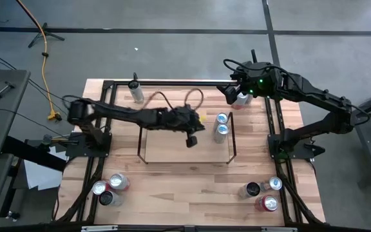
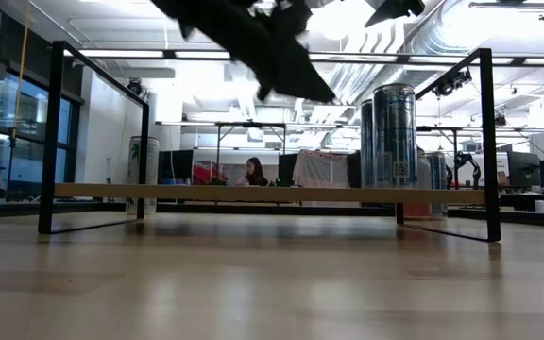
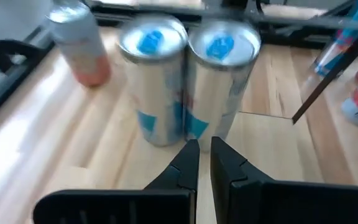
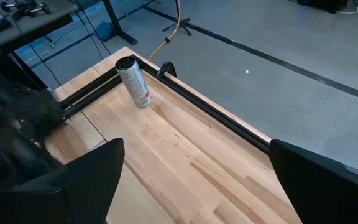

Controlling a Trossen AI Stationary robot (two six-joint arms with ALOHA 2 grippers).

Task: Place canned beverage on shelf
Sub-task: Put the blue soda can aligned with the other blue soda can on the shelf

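Two silver-and-blue cans (image 1: 221, 125) stand upright side by side on the right end of the shelf (image 1: 172, 145), a low light-wood board with black wire end frames. They also show in the left wrist view (image 3: 185, 87) and in the low view (image 2: 393, 142). My left gripper (image 1: 190, 140) hangs above the shelf's middle, just left of the cans. Its fingers (image 3: 186, 163) are shut and empty, a little short of the cans. My right gripper (image 1: 234, 95) is open and empty (image 4: 196, 149) above the table's far right part.
A white-and-red can (image 1: 242, 100) stands close under my right gripper, behind the shelf. Another can (image 1: 135, 90) stands at the far left by the black rail (image 4: 185, 99). Groups of cans stand at the near left (image 1: 109, 188) and the near right (image 1: 263, 193).
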